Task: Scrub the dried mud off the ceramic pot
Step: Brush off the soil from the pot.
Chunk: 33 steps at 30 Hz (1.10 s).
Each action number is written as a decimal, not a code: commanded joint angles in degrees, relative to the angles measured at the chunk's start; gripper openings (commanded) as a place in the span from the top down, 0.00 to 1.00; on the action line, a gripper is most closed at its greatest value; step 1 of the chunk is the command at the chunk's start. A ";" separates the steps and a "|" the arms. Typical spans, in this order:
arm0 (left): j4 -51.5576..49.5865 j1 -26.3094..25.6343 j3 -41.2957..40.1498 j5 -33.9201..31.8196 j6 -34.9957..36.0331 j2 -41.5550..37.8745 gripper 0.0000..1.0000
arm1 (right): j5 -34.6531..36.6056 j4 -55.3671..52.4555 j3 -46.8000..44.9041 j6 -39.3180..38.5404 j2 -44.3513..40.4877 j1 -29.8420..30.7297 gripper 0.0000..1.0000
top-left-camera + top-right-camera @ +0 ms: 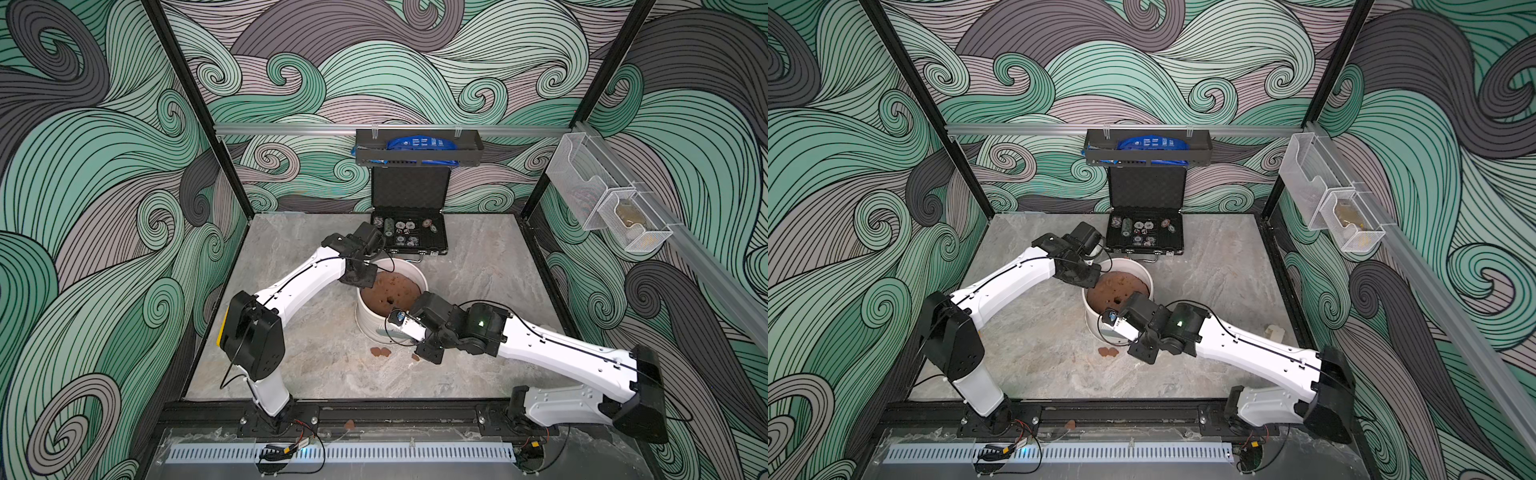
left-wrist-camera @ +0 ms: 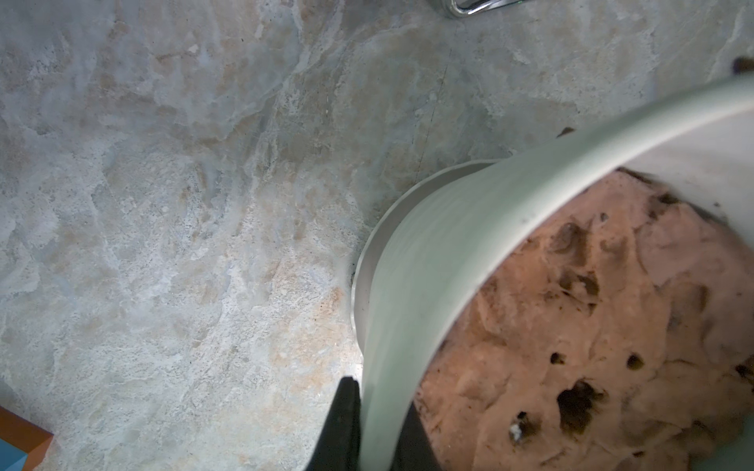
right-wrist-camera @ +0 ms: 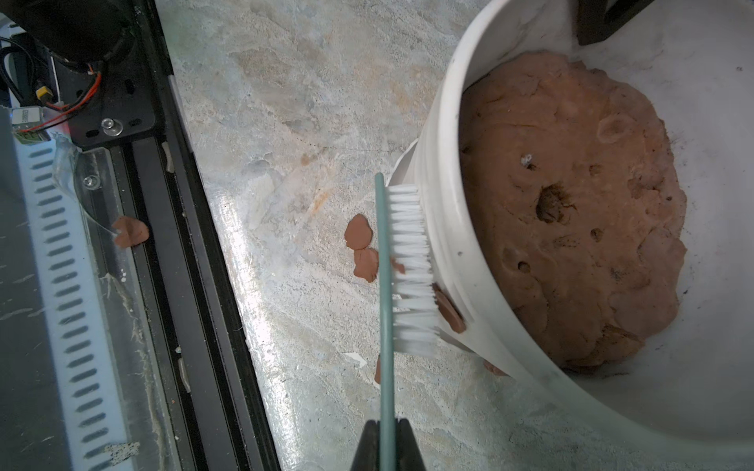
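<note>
Two arms meet at one white pot (image 1: 368, 322) (image 1: 1094, 322), which stands upright near the middle of the tabletop (image 1: 478, 291), well apart from every edge. A brown mound (image 3: 571, 204) with a dark hole fills the pot.

The left fingers (image 2: 338, 428) are clenched on the pot's rim on the side toward the left edge. In the left wrist view one finger sits outside the wall (image 2: 428, 265) and one inside.

The right fingers (image 3: 369, 448) are clamped tight on the thin green handle of a brush (image 3: 385, 285), on the pot's side that faces the front edge. The white bristles (image 3: 412, 265) press flat against the pot's outer wall (image 3: 440, 228).

One flat reddish-brown mud patch (image 3: 449, 312) sticks to that wall, and the bristle tips reach it.

Two mud chips (image 3: 359, 234) (image 1: 380, 352) (image 1: 1108, 352) lie touching each other on the tabletop, just beside the pot toward the front edge. Another chip (image 1: 414, 356) lies near them, partly hidden behind the brush handle in the right wrist view. One more chip (image 3: 130, 231) (image 1: 350, 424) (image 1: 1070, 424) rests on the black rail (image 1: 395, 415) along the front edge.

An open black case (image 1: 409, 237) of poker chips sits at the middle of the far edge, near the pot but apart from it.
</note>
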 commanded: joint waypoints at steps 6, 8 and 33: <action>1.85 0.98 2.57 3.10 6.48 1.74 0.91 | -6.13 -0.96 -0.04 -5.35 -4.91 -0.46 1.00; 2.09 1.13 2.56 3.46 7.28 1.92 0.91 | -8.29 -1.25 -0.21 -5.91 -5.46 -0.46 1.00; 0.88 2.67 4.60 8.04 13.35 3.14 0.94 | 2.22 -1.90 -3.36 -3.34 -4.91 -5.56 1.00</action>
